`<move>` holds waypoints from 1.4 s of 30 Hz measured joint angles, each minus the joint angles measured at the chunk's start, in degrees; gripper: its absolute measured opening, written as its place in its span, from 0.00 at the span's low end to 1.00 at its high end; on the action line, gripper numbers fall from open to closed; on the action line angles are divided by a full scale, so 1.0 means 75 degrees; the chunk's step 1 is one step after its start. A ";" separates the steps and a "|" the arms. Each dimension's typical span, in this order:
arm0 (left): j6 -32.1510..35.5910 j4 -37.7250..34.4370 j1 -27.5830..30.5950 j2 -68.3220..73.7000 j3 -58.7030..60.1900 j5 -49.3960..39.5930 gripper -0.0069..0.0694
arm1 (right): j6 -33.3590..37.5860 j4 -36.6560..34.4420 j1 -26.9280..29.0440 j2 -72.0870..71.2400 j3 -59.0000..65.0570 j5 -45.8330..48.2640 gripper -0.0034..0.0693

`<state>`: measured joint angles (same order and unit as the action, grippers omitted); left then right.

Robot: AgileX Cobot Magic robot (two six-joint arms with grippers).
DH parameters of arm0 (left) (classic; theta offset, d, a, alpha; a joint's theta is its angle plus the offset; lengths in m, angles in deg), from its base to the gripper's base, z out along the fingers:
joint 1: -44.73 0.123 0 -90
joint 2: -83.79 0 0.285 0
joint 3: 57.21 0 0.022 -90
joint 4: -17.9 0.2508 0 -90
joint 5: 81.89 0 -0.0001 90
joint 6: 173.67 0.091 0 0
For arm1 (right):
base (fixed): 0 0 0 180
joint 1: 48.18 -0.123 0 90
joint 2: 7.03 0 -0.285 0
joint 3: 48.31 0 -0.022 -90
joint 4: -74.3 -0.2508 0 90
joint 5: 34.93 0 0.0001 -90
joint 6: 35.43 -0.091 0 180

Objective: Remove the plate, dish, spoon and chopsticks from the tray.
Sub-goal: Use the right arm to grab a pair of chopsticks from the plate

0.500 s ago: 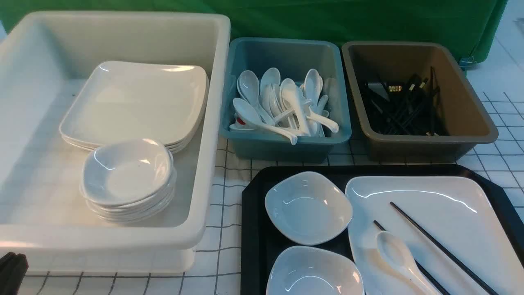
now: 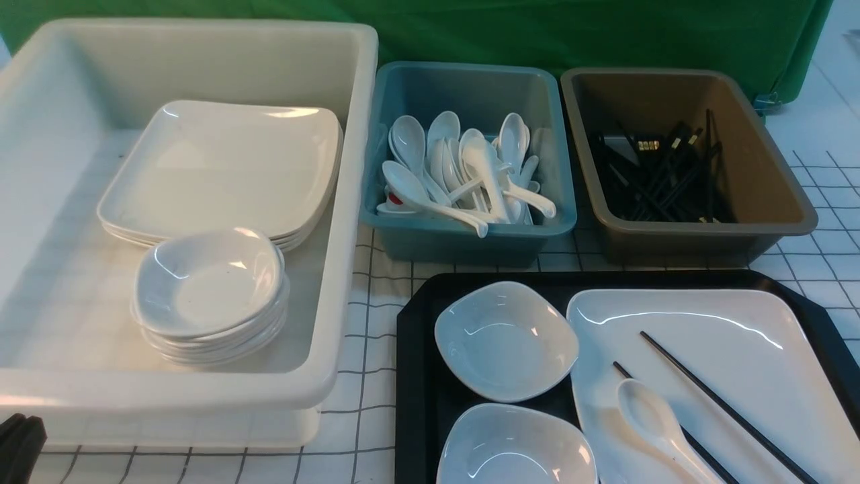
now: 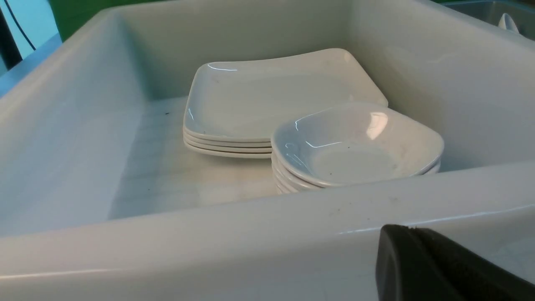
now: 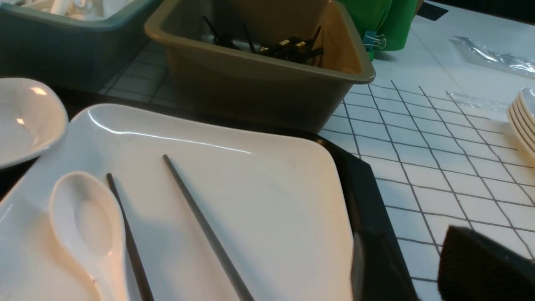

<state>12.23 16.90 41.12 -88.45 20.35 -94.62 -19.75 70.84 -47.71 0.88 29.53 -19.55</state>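
Black tray shows no change from half a second ago: plate on it, spoon and chopsticks lying on the plate, two small dishes beside. Left gripper stays pinched closed (by the white tub). Right gripper hovers parted, empty, near the tray's right rim.

The plate, spoon and dishes are glossy, smooth white. The chopsticks are matt black. The tray looks dull black plastic; the white tub, blue tub and brown tub smooth plastic.
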 joint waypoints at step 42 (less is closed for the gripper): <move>-0.1204 -0.1640 0.0000 0.5487 -0.7219 -0.3434 0.12 | -0.4890 -0.0939 -0.0854 0.0821 -0.2124 -0.0695 0.08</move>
<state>3.20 4.60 41.12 -47.29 -33.79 -120.37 -56.42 63.79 -54.12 7.04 13.60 -24.77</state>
